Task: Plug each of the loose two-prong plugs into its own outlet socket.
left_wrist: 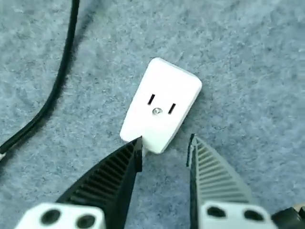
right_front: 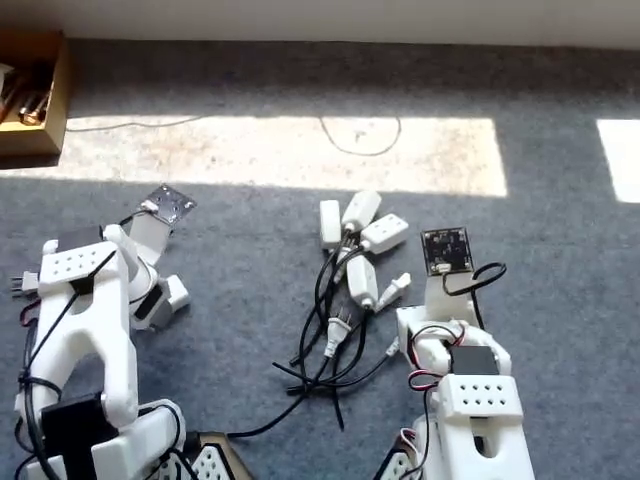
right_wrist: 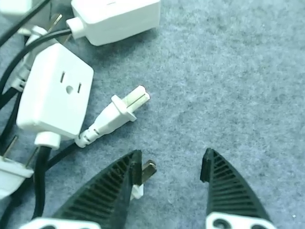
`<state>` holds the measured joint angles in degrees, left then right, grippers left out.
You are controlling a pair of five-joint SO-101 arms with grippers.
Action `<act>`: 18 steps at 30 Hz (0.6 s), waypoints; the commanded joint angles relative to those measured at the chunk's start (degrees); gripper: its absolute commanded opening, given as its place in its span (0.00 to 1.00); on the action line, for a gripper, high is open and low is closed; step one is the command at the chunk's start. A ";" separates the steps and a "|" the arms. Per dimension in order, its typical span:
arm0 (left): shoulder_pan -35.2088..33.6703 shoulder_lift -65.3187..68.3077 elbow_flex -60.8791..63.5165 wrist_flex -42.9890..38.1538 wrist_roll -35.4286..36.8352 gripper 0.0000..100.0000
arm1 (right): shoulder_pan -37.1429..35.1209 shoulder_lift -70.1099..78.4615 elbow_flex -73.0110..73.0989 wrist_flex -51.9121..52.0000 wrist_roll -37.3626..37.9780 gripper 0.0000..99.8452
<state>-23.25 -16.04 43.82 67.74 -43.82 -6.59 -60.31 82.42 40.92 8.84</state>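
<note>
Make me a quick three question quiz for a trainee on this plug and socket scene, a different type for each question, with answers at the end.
1. True or false: the left gripper is shut on the outlet socket.
2. What do the black cables lie on? A wooden tabletop; B grey carpet; C metal tray.
3. Fill in: the right gripper, near a loose white plug, is ___ (open or shut).
Key: 1 false; 2 B; 3 open.

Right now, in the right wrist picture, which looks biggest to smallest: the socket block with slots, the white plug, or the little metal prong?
1. socket block with slots
2. white plug
3. metal prong: looks smallest, but it is partly hidden, so that one is unsure.
</note>
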 commanded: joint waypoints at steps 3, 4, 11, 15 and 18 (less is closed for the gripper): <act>-0.13 -0.13 0.31 -6.95 -0.97 0.17 | -0.48 -0.92 -0.22 -0.57 0.44 0.21; -0.13 -0.04 0.40 -8.18 -1.67 0.17 | -0.48 -0.92 -0.22 -0.57 0.44 0.21; 0.31 -0.22 -1.19 -10.99 -1.32 0.17 | -0.48 -0.92 -0.13 -0.57 0.44 0.21; -1.10 -0.04 -4.26 -11.96 -0.35 0.17 | -0.48 -0.92 -0.13 -0.57 0.44 0.21; -1.01 -0.04 -4.44 -12.22 -0.35 0.17 | -0.48 -0.92 -0.13 -0.57 0.44 0.21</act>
<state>-23.78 -15.87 41.54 56.57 -44.62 -6.68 -60.31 82.42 40.92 8.84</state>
